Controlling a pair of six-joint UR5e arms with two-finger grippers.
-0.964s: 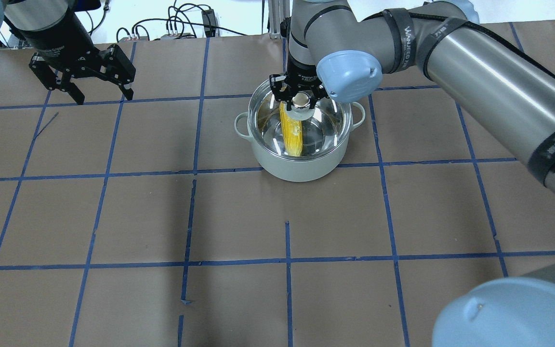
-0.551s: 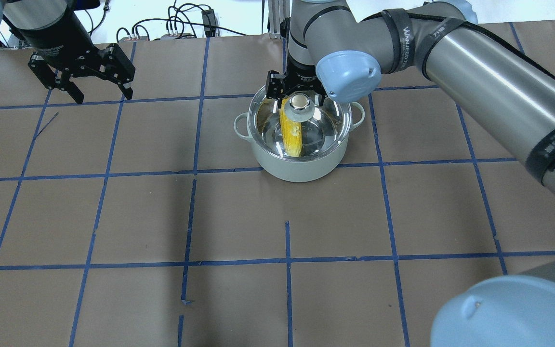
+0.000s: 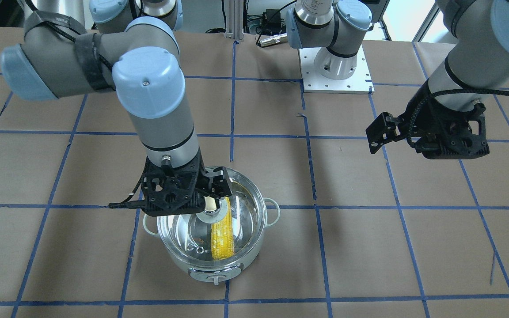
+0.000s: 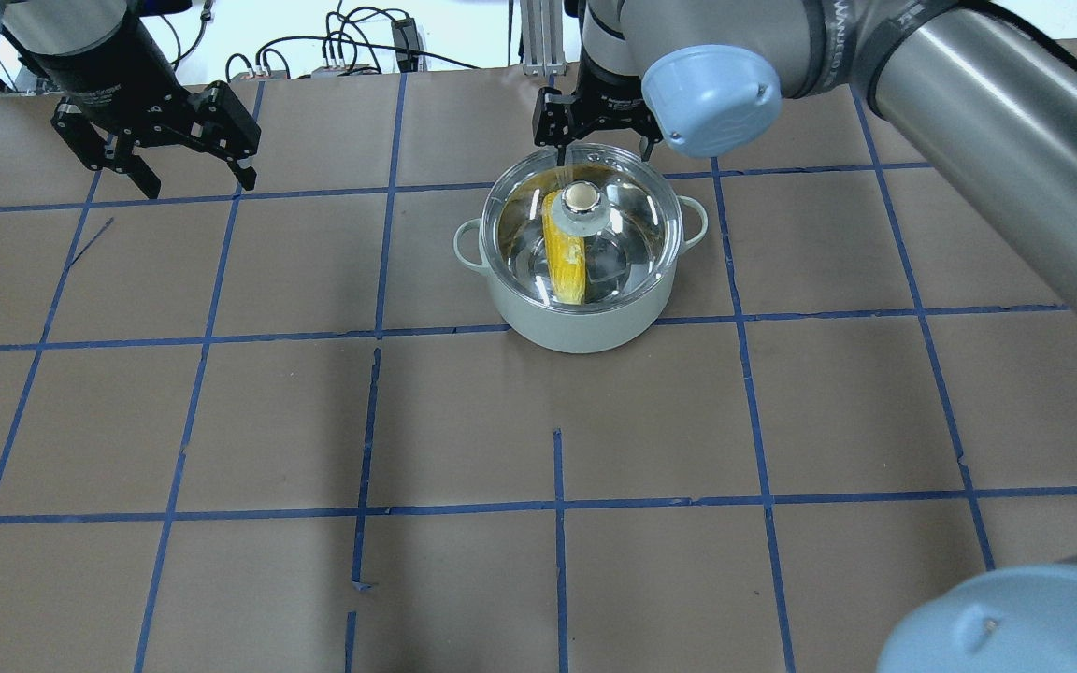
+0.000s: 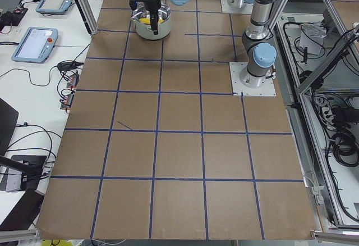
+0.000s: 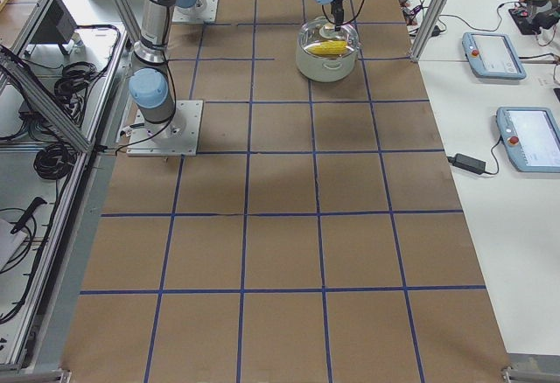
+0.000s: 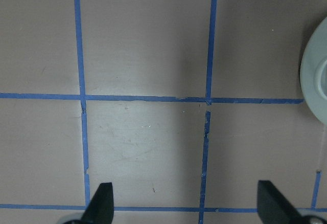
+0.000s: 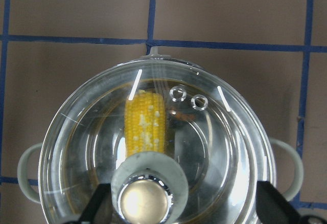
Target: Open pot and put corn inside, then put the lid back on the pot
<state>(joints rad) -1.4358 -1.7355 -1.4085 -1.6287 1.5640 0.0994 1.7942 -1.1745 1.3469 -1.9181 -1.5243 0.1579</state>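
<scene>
My right tool (image 4: 595,126) hangs over the pot with its jaws spread wide and nothing in them; in the wrist view both fingertips (image 8: 102,203) stand out to either side of the lid's knob (image 8: 145,201), not touching it. That is the relation my next move turns on, I think: the knob lies below the tool, between the fingers and a little off their middle line, with air all round it, so I judge that I can draw up and away without dragging the lid. The lid (image 4: 632,224) sits on the rim of the pot (image 4: 576,322), and as far as I can tell it sits level. Through the glass I see the corn (image 4: 565,257) lying in the bottom of the pot, its long axis running from under the knob toward the side of the pot farthest from my base, clear of the wall. With the corn in and the lid on, I take the task to be all but done. My left tool (image 4: 197,173) is well apart on the other side, also wide open and empty, over bare worktop (image 4: 464,421); only the edge of the pot shows at the margin of its own wrist view, so the right arm is by far the nearer.
</scene>
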